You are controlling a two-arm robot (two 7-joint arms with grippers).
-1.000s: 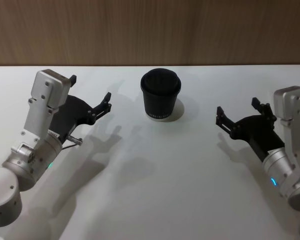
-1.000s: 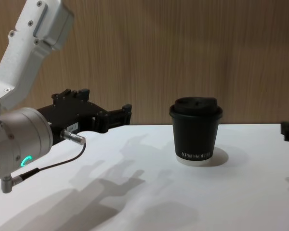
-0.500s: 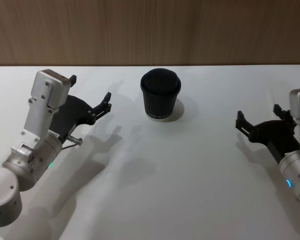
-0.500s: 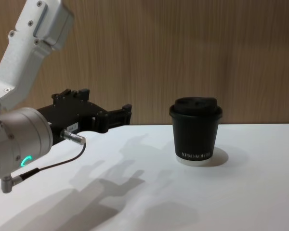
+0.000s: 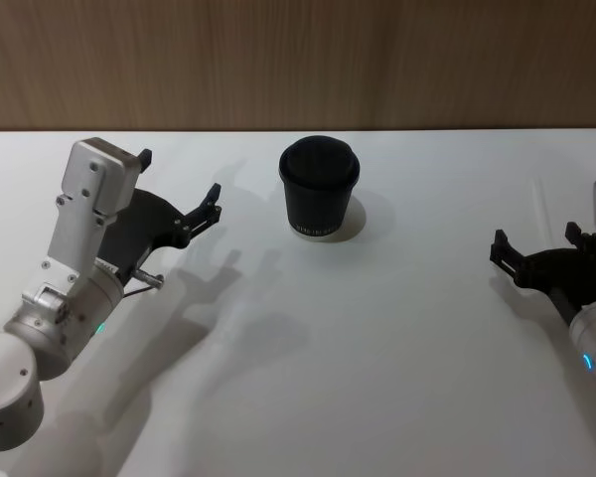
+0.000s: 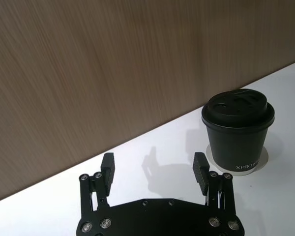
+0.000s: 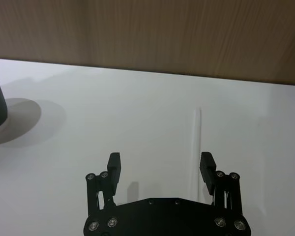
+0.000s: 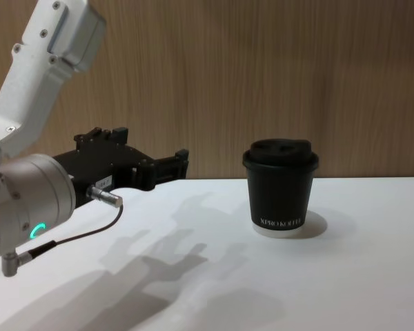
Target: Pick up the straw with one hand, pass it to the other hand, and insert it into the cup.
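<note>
- Change: over the last second the right gripper (image 5: 536, 238) has travelled outward across the worktop (image 5: 377, 348), away from the cup (image 5: 319, 194) and toward the robot's right edge. Its jaws stand apart and hold nothing.
- Meaning: this reads as the approach for the pickup. In the right wrist view the straw (image 7: 197, 142) lies flat on the worktop between the spread fingers (image 7: 206, 167). It lies close beside one finger rather than centred. A small sideways correction is probably needed before descent and closing.
- The left gripper (image 5: 179, 176) has not moved. It hangs to the left of the cup, jaws apart and empty, placed to receive the handover.
- The cup stands upright with its lid on at the rear centre of the worktop, well apart from the straw.
- Hard to make out: the straw is white on a white worktop. In the head view a faint line beyond the right gripper may be the straw.
- Hidden or cut off: the straw's near end runs behind the gripper body in the right wrist view. The lid's opening cannot be made out with certainty.
</note>
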